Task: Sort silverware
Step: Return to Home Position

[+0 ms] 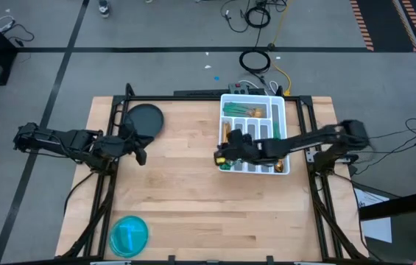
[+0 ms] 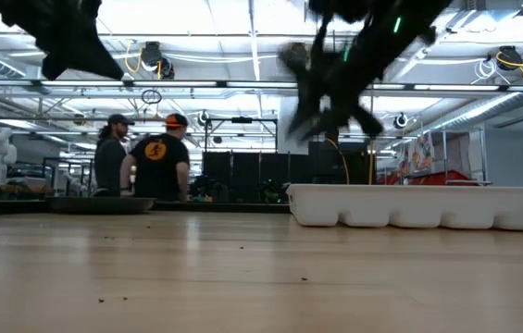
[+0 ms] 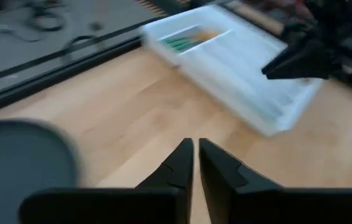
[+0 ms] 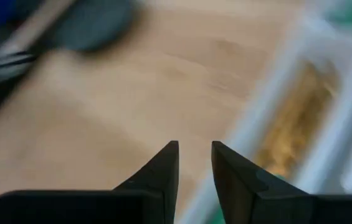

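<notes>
The silverware lies in the white divided tray (image 1: 285,121) at the table's far right. A bundle with green handles (image 1: 244,110) fills the far compartment, and gold heads (image 1: 233,136) show in a left one. The left wrist view shows the green handles (image 3: 185,40); the right wrist view shows the gold heads (image 4: 294,124), blurred. My right gripper (image 1: 222,156) hangs open over the tray's near left corner, its fingers (image 4: 163,165) holding nothing. My left gripper (image 1: 140,154) is shut (image 3: 195,146) and empty above the table's left part, beside a dark plate (image 1: 145,120).
A blue plate (image 1: 129,235) sits at the table's near left edge. Bare wood lies between the two arms. In the low view the tray's side wall (image 2: 418,205) stands on the right, and two people (image 2: 141,157) stand in the room far behind the table.
</notes>
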Tool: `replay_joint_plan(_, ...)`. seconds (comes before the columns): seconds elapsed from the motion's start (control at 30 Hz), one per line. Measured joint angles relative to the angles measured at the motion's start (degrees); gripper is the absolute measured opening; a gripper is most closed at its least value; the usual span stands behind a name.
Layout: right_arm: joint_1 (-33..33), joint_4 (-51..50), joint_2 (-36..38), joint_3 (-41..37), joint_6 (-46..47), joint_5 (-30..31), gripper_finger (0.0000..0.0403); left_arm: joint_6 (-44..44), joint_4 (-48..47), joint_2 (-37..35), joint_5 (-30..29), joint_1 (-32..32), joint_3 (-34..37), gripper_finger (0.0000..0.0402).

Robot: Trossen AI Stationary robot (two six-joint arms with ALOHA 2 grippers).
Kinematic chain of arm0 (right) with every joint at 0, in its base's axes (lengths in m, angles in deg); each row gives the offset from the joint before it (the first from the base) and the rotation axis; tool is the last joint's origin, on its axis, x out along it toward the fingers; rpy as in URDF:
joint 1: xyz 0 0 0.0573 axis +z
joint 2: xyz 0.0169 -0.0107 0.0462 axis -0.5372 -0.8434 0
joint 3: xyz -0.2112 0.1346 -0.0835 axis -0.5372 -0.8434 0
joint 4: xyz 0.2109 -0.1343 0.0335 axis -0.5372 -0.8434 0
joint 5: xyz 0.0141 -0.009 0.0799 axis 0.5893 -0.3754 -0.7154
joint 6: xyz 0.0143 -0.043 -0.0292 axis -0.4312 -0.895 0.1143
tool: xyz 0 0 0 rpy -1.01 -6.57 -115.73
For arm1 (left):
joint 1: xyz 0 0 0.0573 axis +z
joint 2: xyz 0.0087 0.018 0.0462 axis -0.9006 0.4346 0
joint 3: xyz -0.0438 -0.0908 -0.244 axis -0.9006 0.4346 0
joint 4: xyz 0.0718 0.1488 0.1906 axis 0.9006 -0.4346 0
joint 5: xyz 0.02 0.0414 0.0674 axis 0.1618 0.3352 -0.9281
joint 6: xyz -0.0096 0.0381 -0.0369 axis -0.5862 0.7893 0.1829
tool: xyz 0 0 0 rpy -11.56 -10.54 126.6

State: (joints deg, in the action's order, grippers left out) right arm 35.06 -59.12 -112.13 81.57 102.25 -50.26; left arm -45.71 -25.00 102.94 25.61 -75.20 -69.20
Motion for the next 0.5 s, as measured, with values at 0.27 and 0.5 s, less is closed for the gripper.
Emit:
replay_joint_plan(0.27, 10.6, -0.6, 25.7, 2.8, -36.1, -6.8, 0.0086, 12.2, 16.3, -1.7, 6.2, 0.0, -4.3, 0.0032)
replay_joint_plan(0.5, 15.3, -11.1, 50.8, 3.8, -40.4, -6.3, 0.0086, 27.9, 22.1, -6.2, 0.4, 0.0, -14.3, 0.0032)
